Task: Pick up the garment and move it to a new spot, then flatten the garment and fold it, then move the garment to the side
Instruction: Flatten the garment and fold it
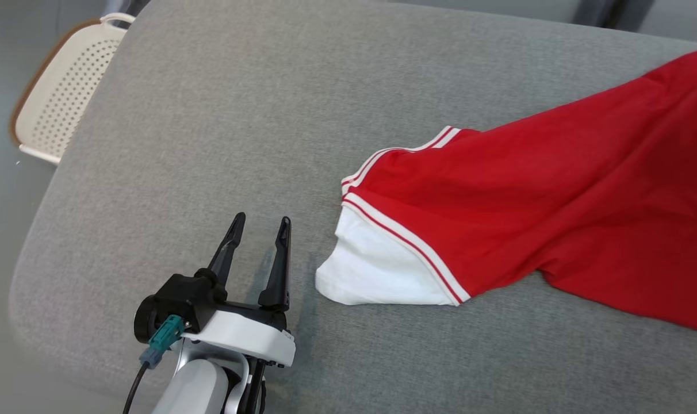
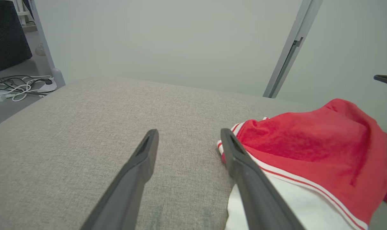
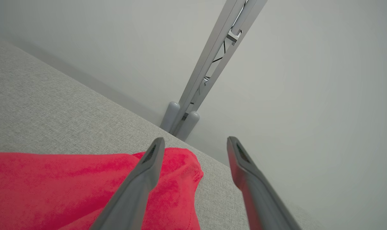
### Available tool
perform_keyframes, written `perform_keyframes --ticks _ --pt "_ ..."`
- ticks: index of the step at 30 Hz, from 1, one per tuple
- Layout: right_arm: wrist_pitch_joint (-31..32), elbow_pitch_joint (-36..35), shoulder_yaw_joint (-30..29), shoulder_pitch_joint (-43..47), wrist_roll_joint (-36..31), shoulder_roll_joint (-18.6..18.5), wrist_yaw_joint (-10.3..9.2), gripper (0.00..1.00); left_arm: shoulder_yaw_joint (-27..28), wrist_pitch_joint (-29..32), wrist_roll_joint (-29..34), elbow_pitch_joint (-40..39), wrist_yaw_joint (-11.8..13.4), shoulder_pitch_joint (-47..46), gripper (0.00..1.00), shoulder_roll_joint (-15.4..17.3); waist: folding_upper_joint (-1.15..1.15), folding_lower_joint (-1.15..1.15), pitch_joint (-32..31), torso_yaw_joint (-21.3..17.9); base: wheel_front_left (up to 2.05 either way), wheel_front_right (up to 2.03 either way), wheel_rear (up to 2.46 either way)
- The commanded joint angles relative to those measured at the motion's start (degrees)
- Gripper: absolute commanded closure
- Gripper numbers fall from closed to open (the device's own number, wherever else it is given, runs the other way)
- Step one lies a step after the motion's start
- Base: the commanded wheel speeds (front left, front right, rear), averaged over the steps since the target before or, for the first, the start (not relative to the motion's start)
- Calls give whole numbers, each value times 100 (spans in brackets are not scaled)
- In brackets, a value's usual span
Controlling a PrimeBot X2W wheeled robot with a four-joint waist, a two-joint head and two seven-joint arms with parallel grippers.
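The garment [image 1: 527, 190] lies on the cushion [image 1: 210, 115], its long axis running from frame centre to upper right. The left gripper [image 1: 263, 218], jaws open, stands just left of the white end [image 1: 377, 276]. The right gripper [image 3: 195, 140], jaws open, hangs over the far red end.

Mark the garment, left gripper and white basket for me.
garment [image 1: 555, 195]: head view, red body panel.
left gripper [image 1: 262, 218]: head view, midway between the tips of its open jaws.
white basket [image 1: 66, 92]: head view, perforated wall.
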Motion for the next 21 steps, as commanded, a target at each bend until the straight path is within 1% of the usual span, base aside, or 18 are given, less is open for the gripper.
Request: perform_keyframes --ticks 1,7,11,17,21 --pt "-186 34 6 -46 94 57 -1 0 47 -7 52 29 -9 -68 0 23 0 0 -129 -193 0 0 0" --pt "-721 47 -29 244 465 296 -1 0 167 -7 132 106 -56 92 0 22 0 0 -403 -634 0 0 0" --pt "-932 -155 -88 609 740 435 -1 0 261 -7 176 153 -82 177 0 27 0 0 -601 -912 0 0 0" --pt "-1012 -831 -377 1514 1076 657 -1 0 391 -7 193 255 -127 308 0 32 0 0 -838 -1216 0 0 0" --pt "-1017 -1456 -637 2220 1116 812 -1 0 427 -7 183 461 -191 350 0 60 0 0 -927 -1354 0 0 0"
